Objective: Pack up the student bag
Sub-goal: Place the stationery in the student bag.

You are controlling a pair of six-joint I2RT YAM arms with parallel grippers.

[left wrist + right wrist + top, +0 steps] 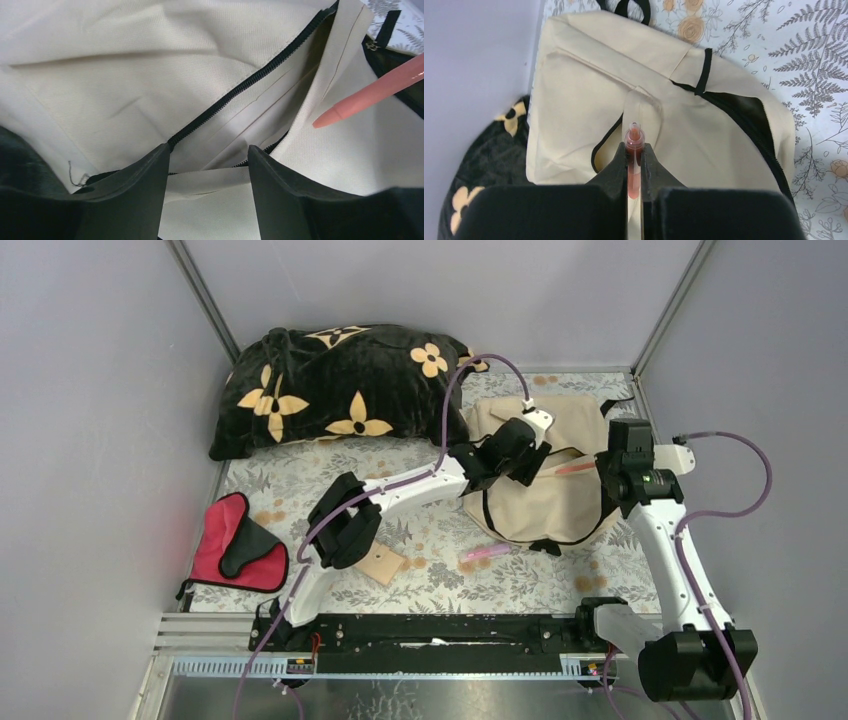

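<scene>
Right jaws clamped on pen [634, 145], tip aimed at bag [545, 508] in far-right worktop [300, 480] corner | left jaws part-open at zip [240, 87], grip on fabric unclear | advice: slide pen tip-first through zip mouth, release only once inside.

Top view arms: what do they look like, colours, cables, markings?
The left arm and right arm have white links and black joints; a purple cable loops along each. The left gripper and right gripper are black, with wedge-shaped fingers. A green light shows on the right wrist.
</scene>
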